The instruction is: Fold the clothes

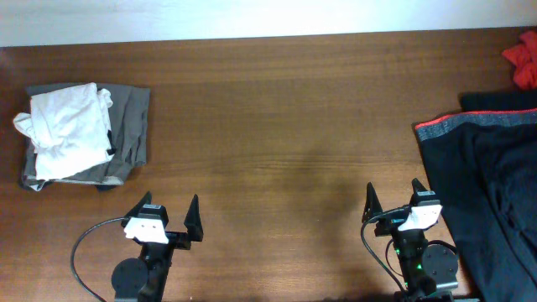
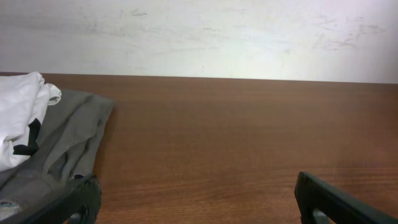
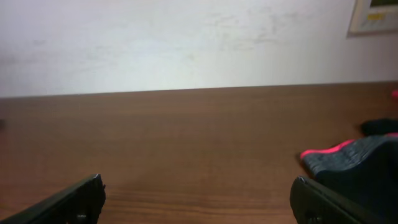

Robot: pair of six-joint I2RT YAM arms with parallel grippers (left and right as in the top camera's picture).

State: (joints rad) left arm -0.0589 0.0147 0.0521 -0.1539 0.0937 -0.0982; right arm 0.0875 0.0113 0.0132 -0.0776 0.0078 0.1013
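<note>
A folded pile sits at the table's far left: a white garment (image 1: 63, 126) lies on a grey garment (image 1: 130, 134). Both show in the left wrist view, white (image 2: 18, 118) and grey (image 2: 71, 134). An unfolded black garment with a grey and red waistband (image 1: 487, 180) lies at the right edge; its band shows in the right wrist view (image 3: 348, 155). My left gripper (image 1: 168, 214) is open and empty near the front edge, right of the pile. My right gripper (image 1: 393, 201) is open and empty, just left of the black garment.
A red cloth (image 1: 522, 57) lies at the far right corner. The brown wooden table (image 1: 285, 126) spans the view, with a white wall behind it. Black cables loop beside each arm base at the front edge.
</note>
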